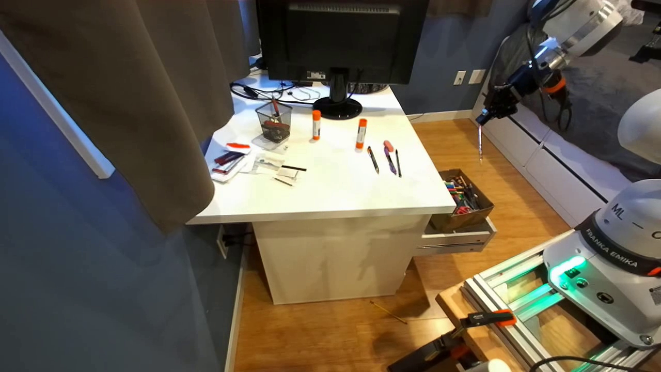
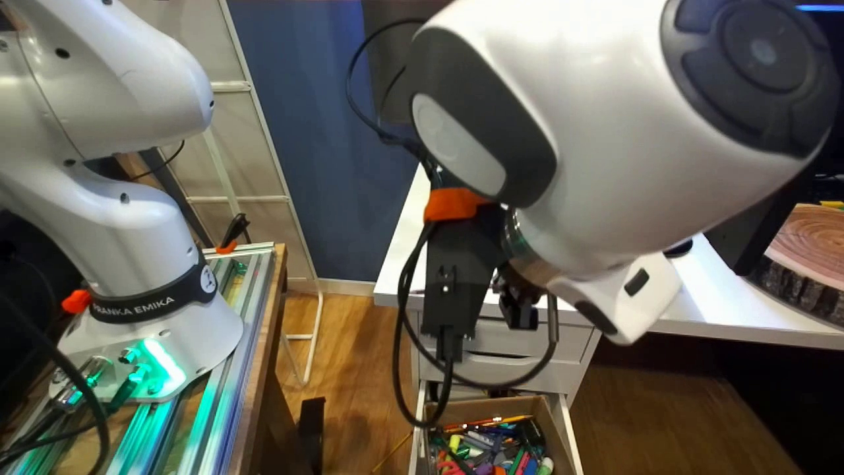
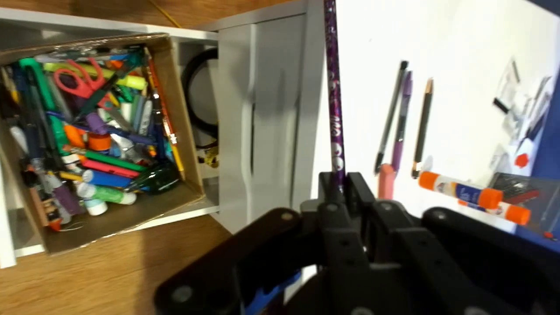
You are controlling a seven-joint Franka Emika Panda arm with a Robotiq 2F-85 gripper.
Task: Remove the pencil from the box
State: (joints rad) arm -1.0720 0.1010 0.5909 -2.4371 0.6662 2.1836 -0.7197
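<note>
Wrist view: purple pencil (image 3: 334, 96) pinched near one end, well clear of the box (image 3: 177, 109)

The Robotiq gripper (image 3: 340, 181) holds the pencil, its jaws drawn nearly together with one on each side of the shaft, which runs out past them in line with the grip; the held end is hidden. Gripping it there leaves most of the length free, a hold that likely suits reaching among clutter and lets the far tip meet a surface first. In an exterior view it hangs almost plumb in mid-air, beyond the edge of the white desk (image 1: 341, 191). By that, the removal itself looks done and only a setting-down seems left; so thin a stick may swivel if knocked.

Apart from the pencil, the cardboard box is crammed with markers (image 3: 109, 194) and scissors (image 3: 82, 91). It sits in a drawer (image 3: 109, 24) that stands out from under the desk, presumably so an arm can reach in from above.

Farther out, on the desk, a purple pen (image 3: 401, 120) lies between a black pen (image 3: 391, 116) and a dark pen or pencil (image 3: 423, 127), with a pink eraser-like piece (image 3: 386, 181) by their ends: a likely spot for sorted writing tools. Two glue sticks (image 1: 360, 134) stand upright, which keeps their footprint small, and a wire-mesh pencil cup (image 1: 273, 124) gathers loose things.
</note>
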